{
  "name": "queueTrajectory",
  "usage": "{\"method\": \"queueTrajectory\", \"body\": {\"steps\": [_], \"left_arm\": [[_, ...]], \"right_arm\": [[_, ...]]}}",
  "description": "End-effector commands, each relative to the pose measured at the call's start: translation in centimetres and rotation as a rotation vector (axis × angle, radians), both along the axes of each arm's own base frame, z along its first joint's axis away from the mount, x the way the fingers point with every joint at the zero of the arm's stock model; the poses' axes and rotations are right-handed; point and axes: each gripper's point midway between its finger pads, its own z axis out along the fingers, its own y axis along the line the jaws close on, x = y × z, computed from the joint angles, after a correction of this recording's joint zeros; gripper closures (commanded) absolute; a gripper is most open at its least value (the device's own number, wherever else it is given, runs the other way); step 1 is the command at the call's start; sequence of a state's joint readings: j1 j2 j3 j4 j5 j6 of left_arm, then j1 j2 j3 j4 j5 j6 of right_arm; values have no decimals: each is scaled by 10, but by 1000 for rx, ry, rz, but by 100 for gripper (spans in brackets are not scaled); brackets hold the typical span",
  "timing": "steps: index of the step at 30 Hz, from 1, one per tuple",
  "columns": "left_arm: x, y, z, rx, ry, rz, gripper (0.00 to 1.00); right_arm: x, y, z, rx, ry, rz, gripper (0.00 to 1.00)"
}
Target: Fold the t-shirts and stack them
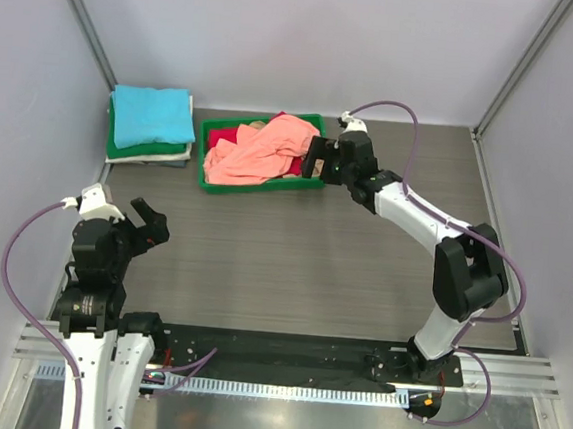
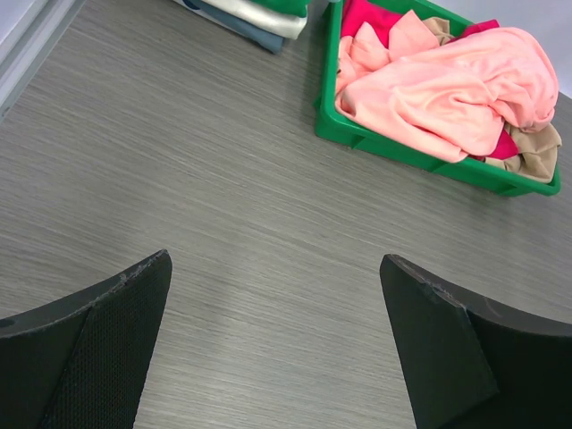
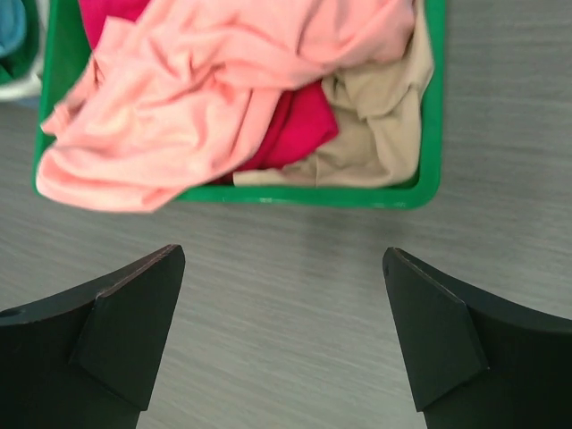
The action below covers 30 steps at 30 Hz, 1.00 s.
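Note:
A crumpled salmon-orange t-shirt lies on top of a heap in the green tray. It spills over the tray's near rim. Under it show a red t-shirt and a beige t-shirt. Left of the tray is a stack of folded t-shirts with a turquoise one on top. My right gripper hangs open and empty at the tray's right near corner. My left gripper is open and empty over bare table near its base.
The wood-grain table is walled by pale panels at the back and both sides. The tray and the stack sit along the back edge. The arm bases stand on a black rail at the near edge.

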State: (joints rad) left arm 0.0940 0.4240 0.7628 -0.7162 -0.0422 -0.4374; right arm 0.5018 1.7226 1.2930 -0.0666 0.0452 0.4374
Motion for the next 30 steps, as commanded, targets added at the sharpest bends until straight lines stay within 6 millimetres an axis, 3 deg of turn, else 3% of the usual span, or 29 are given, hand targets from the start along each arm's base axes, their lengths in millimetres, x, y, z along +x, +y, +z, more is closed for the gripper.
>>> {"method": "queueTrajectory", "body": {"steps": [1, 2, 3, 5, 9, 10, 11, 12, 13, 14, 16, 17, 18, 25, 26, 29, 30], "left_arm": [[2, 0, 14, 10, -43, -9, 0], [3, 0, 14, 10, -42, -9, 0], [2, 0, 14, 10, -42, -9, 0], [3, 0, 14, 9, -45, -10, 0], [2, 0, 14, 10, -46, -10, 0], [2, -1, 14, 9, -47, -11, 0], [1, 0, 14, 11, -48, -9, 0], [2, 0, 15, 12, -49, -9, 0], [2, -1, 15, 11, -49, -10, 0], [1, -1, 15, 11, -51, -10, 0], [2, 0, 15, 12, -49, -9, 0], [1, -1, 15, 11, -51, -12, 0], [1, 0, 15, 11, -51, -9, 0], [0, 1, 17, 13, -62, -3, 0], [-1, 1, 17, 13, -63, -3, 0], [0, 0, 17, 11, -62, -5, 0], [0, 0, 16, 11, -60, -7, 0]], "right_arm": [[-20, 16, 7, -20, -12, 87, 0], [-17, 20, 10, -20, -16, 92, 0], [-21, 29, -2, -17, 28, 131, 0], [-21, 41, -3, -13, 38, 167, 0], [11, 64, 6, -24, -18, 169, 0], [20, 67, -10, -43, 3, 162, 0], [31, 73, 4, -38, -34, 163, 0], [41, 72, 5, -53, -45, 130, 0], [49, 75, -12, -73, -21, 120, 0], [60, 79, 2, -66, -52, 111, 0], [72, 80, -1, -76, -56, 83, 0], [77, 83, -15, -89, -37, 79, 0], [84, 86, -4, -81, -53, 70, 1], [119, 69, -11, -187, -91, -87, 0], [126, 64, -3, -205, -114, -123, 0], [137, 60, -24, -271, -99, -151, 0], [141, 62, -17, -269, -106, -147, 0]]}}
